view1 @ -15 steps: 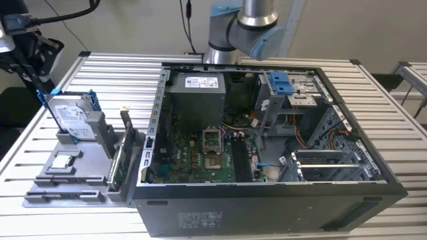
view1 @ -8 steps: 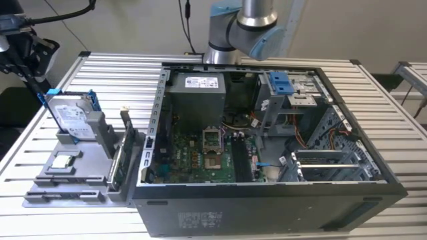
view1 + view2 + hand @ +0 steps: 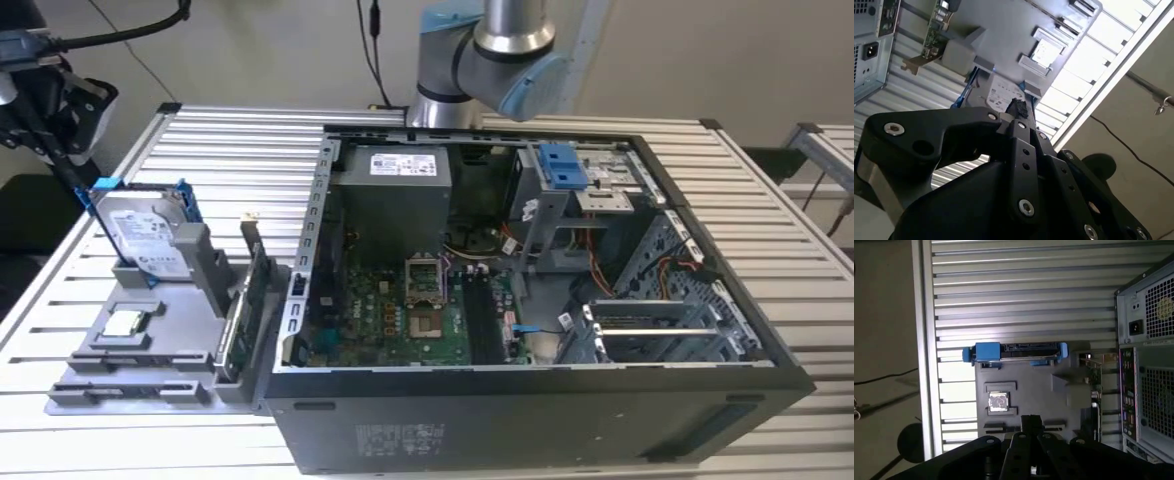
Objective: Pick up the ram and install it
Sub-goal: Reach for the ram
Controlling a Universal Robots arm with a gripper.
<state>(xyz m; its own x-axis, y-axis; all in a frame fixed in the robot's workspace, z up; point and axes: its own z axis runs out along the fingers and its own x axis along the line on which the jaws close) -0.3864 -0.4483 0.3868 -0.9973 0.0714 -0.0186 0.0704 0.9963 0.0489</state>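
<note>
Hovering tool (image 3: 1031, 421): we see it pinched narrow, empty.
Thin dark grey ram stick (image 3: 262, 275): on edge, lengthwise along black computer case (image 3: 534, 420).

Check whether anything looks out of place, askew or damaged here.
Nothing stands out. The hard drive stands on edge in the grey holder, and the computer case lies open on the slatted table.

arm (image 3: 515, 25): silver tube, light blue joint caps | jaws: matte black linkage (silver screws)
</note>
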